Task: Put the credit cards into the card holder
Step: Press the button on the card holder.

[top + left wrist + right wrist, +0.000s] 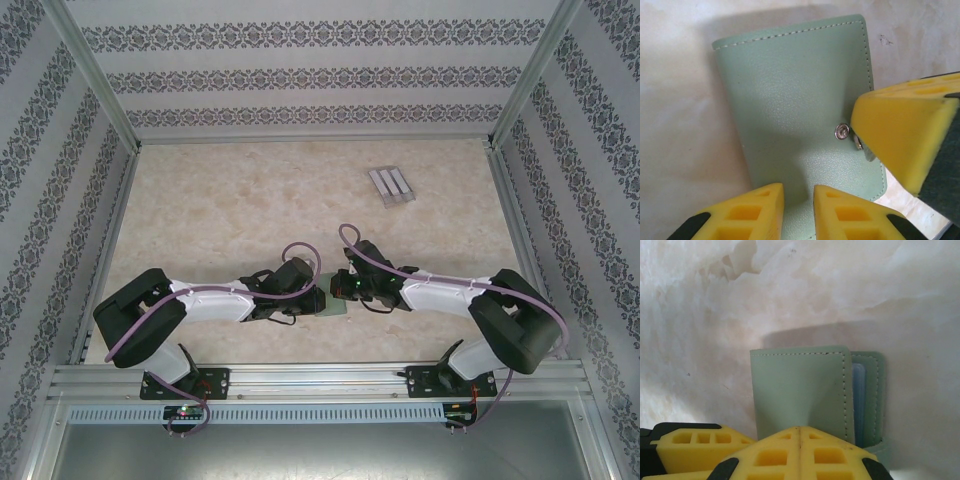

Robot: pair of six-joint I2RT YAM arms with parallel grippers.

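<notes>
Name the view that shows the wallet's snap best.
Left wrist: the snap sits in plain sight on the wallet. Right wrist shows the wallet's cover and a blue edge inside; top external shows a sliver between the arms.

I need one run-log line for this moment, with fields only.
card holder: closed, flat on table | left gripper: jaws slightly apart over its near edge | right gripper: jaws shut at snap side | stand: far back, just right of centre

White-and-black arms [225, 300] trail lilac cables [300, 250]; blocky yellow fingers [832, 212] have recessed pockets.
</notes>
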